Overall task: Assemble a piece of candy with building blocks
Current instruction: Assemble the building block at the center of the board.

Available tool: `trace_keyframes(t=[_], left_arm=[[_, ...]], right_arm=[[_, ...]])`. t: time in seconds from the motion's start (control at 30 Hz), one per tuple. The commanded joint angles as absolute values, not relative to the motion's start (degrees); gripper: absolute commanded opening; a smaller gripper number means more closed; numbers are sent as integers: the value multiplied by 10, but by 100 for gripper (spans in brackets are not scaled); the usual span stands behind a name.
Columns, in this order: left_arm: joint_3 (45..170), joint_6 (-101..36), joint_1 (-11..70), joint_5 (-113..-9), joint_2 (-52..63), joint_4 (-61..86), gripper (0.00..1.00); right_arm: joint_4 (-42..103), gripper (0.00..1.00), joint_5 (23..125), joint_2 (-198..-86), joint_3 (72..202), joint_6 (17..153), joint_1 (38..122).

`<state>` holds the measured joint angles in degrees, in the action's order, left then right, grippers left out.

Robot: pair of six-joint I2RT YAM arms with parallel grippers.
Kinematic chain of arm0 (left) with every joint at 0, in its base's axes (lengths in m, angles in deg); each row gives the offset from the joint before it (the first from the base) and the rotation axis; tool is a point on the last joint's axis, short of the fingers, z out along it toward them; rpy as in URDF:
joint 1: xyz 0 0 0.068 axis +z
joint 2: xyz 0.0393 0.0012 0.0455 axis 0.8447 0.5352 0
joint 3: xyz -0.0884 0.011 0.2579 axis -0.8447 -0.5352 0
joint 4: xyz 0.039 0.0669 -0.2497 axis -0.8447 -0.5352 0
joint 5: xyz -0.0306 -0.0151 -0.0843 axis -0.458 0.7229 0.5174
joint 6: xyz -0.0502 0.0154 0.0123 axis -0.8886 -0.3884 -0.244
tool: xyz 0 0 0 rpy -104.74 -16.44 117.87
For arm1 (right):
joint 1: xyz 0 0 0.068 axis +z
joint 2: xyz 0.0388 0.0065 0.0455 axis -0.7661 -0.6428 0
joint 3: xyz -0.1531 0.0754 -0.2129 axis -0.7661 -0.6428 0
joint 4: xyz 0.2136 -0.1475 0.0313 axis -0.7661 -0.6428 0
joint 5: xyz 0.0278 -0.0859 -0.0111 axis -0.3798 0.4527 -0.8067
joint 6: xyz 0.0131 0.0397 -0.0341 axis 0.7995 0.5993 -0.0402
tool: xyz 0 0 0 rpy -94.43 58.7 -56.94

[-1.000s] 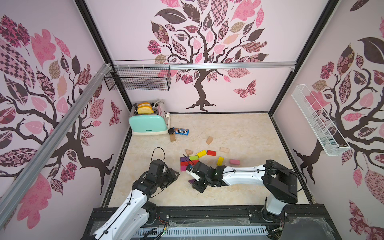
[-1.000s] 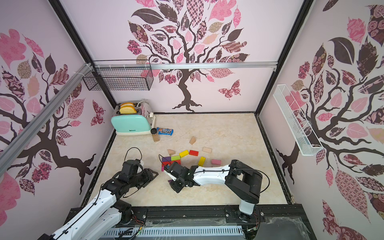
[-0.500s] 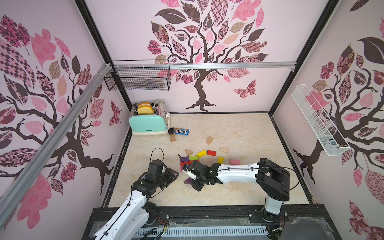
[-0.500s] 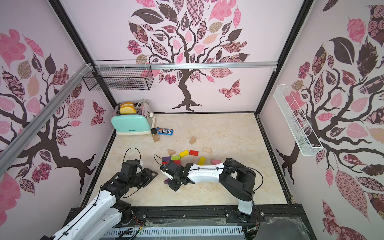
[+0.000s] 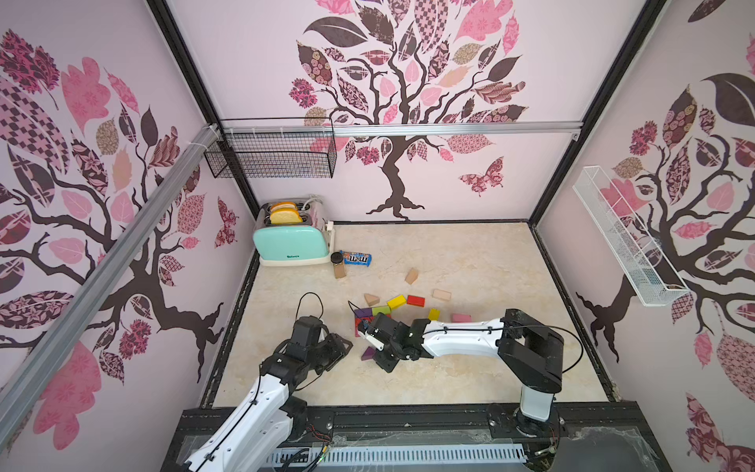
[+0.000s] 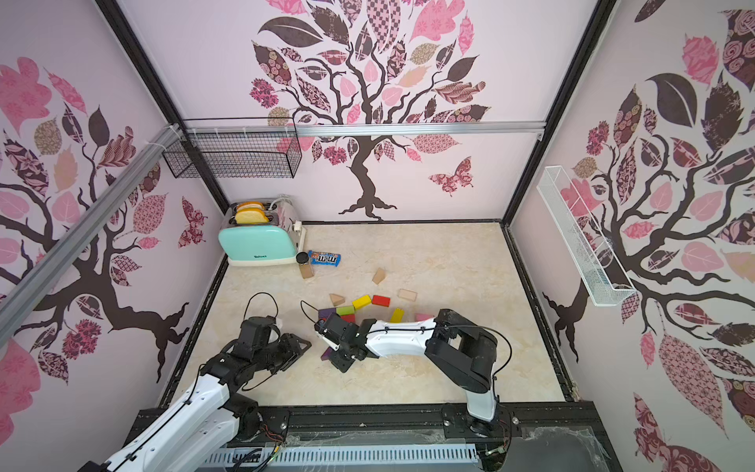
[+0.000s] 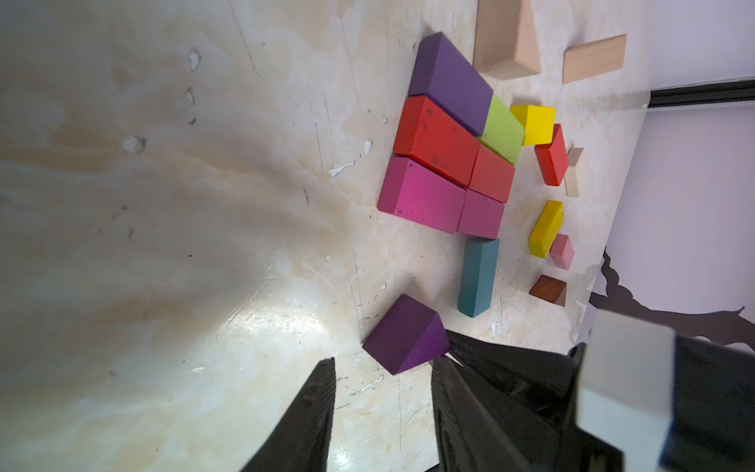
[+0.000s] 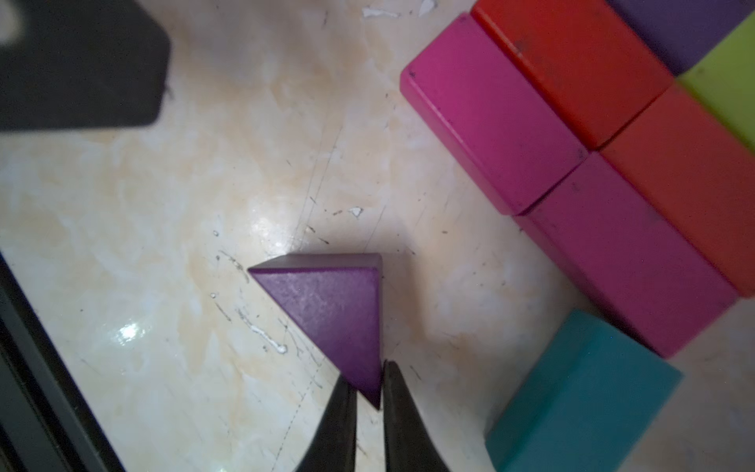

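The right claw (image 8: 367,388) is clenched on one corner of the purple triangle (image 8: 335,314), with that corner pinched between the two dark fingertips (image 8: 343,404). The rest of the triangle projects ahead of them, low over the worktop (image 8: 143,245). Whether the triangle rests on the surface cannot be told.

The left claw (image 7: 383,363) is released, its fingers apart with bare worktop between them, and it grasps nothing. The triangle lies just ahead of its tips, and the right claw meets the triangle from one side.

Beyond the triangle, apart from it and ahead of both claws, six building blocks (image 7: 490,175) lie flat and touching in three rows of two: a purple block (image 7: 449,77) with a green block (image 7: 502,130), two red blocks (image 7: 437,139), and two magenta blocks (image 7: 421,200). A teal block (image 7: 478,278) abuts the magenta row, nearest the right claw.

Farther out, well apart from either claw, lie loose pieces, among them a yellow block (image 5: 396,301), a pink block (image 5: 461,318) and a tan triangle (image 5: 411,276).
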<state>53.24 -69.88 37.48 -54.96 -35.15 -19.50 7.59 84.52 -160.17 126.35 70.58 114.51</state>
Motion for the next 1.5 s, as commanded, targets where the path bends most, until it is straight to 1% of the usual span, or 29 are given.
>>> trace_keyframes(t=[0.0, 0.17, 0.23, 0.3, 0.57, 0.73, 0.83, 0.9, 1.03, 1.47], left_arm=[[528, -691, 377, -537, -343, -180, 42], [527, -685, 376, -528, -332, -174, 42], [526, -682, 376, -522, -323, -165, 36], [525, -681, 375, -513, -310, -157, 33], [518, -679, 370, -511, -271, -127, 32], [516, -675, 367, -518, -251, -114, 31], [515, -672, 365, -519, -232, -104, 28], [517, -668, 362, -520, -222, -102, 25], [518, -668, 355, -519, -210, -99, 23], [509, -709, 340, -497, -186, -53, 21]], right_arm=[[75, 16, 853, -1594, 1264, 716, 1139], [87, 16, 840, -1589, 1257, 720, 1136], [94, 16, 832, -1587, 1252, 720, 1136], [95, 15, 827, -1585, 1247, 719, 1136], [115, 14, 826, -1565, 1226, 735, 1127], [116, 17, 824, -1552, 1216, 740, 1122], [120, 20, 828, -1540, 1203, 750, 1116], [124, 21, 827, -1535, 1195, 757, 1106], [124, 20, 821, -1538, 1193, 758, 1092], [135, 21, 790, -1558, 1203, 757, 1087]])
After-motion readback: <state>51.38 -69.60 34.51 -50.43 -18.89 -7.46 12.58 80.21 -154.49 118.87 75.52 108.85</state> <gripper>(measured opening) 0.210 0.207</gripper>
